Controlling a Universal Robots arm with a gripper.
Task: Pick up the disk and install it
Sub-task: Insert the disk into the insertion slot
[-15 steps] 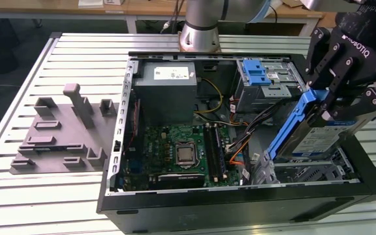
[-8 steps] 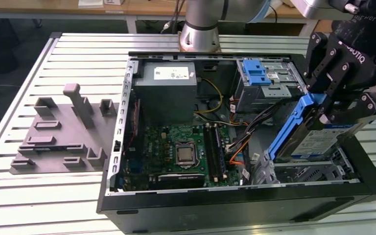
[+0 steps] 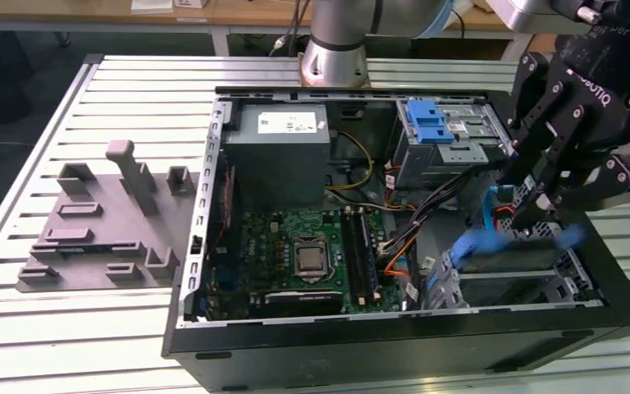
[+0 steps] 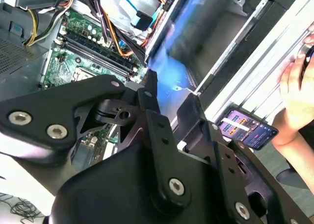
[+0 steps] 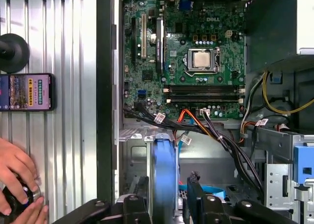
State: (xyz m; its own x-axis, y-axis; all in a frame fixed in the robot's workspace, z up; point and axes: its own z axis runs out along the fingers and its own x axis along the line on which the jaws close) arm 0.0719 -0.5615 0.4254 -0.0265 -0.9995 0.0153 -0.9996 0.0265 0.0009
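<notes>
Exterior view frames an open black computer case (image 3: 403, 345) lying on a slatted metal table (image 3: 30, 328), with the black gripper (image 3: 534, 215) reaching down into the case's corner at about four o'clock. Its fingers have just let go of the disk (image 3: 512, 242), which shows as a blurred blue-framed slab on edge just above the drive bay (image 3: 512, 283). In the first wrist view the disk (image 5: 164, 177) appears edge-on as a blue-rimmed plate between the two black fingers (image 5: 135, 194), standing upright over the grey bay floor. In the second wrist view the disk (image 4: 206, 28) is a smeared grey-and-blue shape beyond the gripper body, so whether it already touches the bay rails is hard to say.

The green motherboard (image 3: 304, 254) lies at the case's centre, the grey power supply (image 3: 276, 156) at about eleven o'clock from it, and a drive cage with a blue latch (image 3: 438, 123) at about one o'clock. A grey moulded fixture (image 3: 107, 222) sits on the table beside the case at nine o'clock. In the first wrist view a phone (image 5: 25, 91) lies on the table slats outside the case, and a person's hand (image 5: 17, 185) rests near it.
</notes>
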